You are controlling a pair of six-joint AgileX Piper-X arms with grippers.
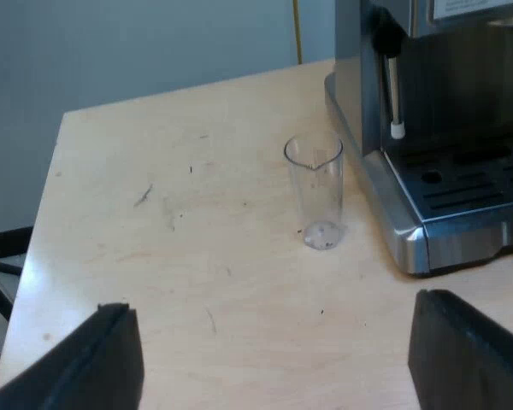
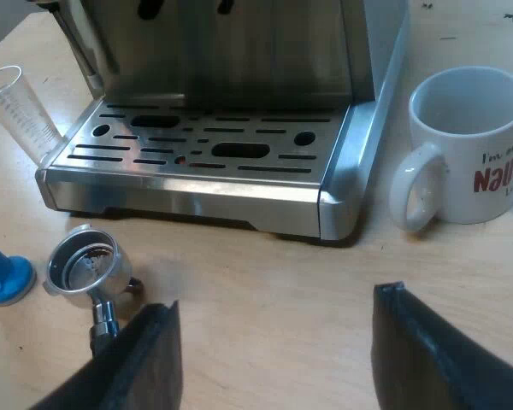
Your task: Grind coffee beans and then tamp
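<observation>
My left gripper (image 1: 272, 329) hangs wide open and empty over the wooden table (image 1: 137, 239) near the espresso machine (image 1: 445, 171). The clear measuring glass (image 1: 315, 192) stands upright just beside the machine's base, close to its steam wand (image 1: 395, 94). My right gripper (image 2: 278, 299) is likewise spread wide, holding nothing, before the machine's drip tray (image 2: 214, 149); the loose metal holder (image 2: 84, 263) lies basket up near that tray's front, its handle hidden behind one finger, with the blue tamper (image 2: 4, 278) just beside it and a white mug (image 2: 470, 145) at the machine's far side.
</observation>
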